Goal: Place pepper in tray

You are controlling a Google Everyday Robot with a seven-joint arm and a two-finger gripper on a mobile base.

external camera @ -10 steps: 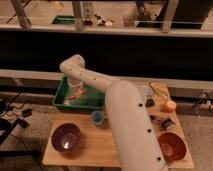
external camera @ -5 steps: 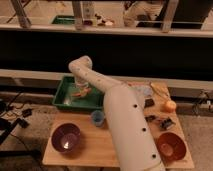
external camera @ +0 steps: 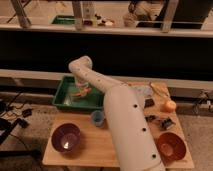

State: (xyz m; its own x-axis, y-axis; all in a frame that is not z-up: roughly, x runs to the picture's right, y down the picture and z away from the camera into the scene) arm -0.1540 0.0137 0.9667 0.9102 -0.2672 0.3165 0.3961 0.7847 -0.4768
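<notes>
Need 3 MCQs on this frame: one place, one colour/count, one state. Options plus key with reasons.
1. Where is the gripper?
A. over the green tray
B. over the purple bowl
C. beside the round orange fruit

2. How many round bowls stand on the table?
A. one
B. two
C. four

3. The pepper is:
A. inside the purple bowl
B. on the floor
C. within the tray's outline, at the gripper

Key: 1 A, the arm ends above the tray. 2 B, the purple bowl and an orange bowl. 3 C, it shows orange against the green.

Over the last second the arm's elbow has swung to the right along the green tray [external camera: 66,89], and the tool [external camera: 81,90] now hangs over the tray's middle, beside the pepper [external camera: 80,93].
</notes>
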